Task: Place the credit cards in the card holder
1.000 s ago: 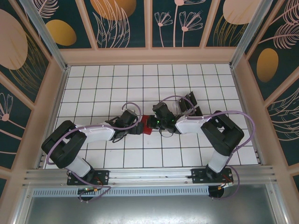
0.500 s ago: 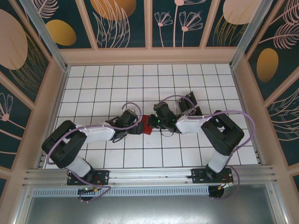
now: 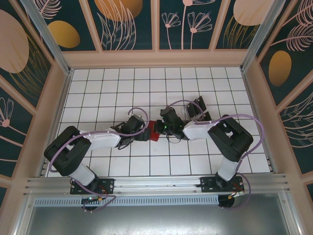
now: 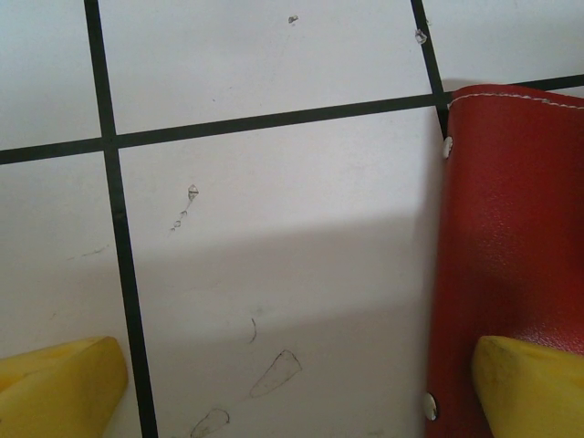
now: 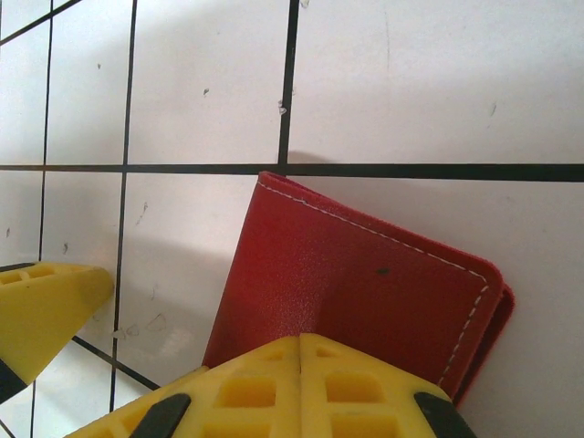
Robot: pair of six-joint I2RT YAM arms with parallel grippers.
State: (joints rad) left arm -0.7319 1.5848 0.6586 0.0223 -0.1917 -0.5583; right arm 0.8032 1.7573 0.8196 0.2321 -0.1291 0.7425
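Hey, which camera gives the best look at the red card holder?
The right wrist view: the card holder shows most of its face and stitched edge. The left wrist view catches one side strip; the top view, a small, partly covered red patch.

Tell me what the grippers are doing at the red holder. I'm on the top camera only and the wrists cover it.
Observer: The right gripper is shut, with its tips over the near part of the card holder.
Operator: And the left?
Observer: The left gripper is wide open. One finger sits over the holder's edge, the other over bare tile.
Operator: Is the holder open or folded?
Observer: Folded and lying flat. There is white stitching along its edge, and a second layer peeks out at one corner.
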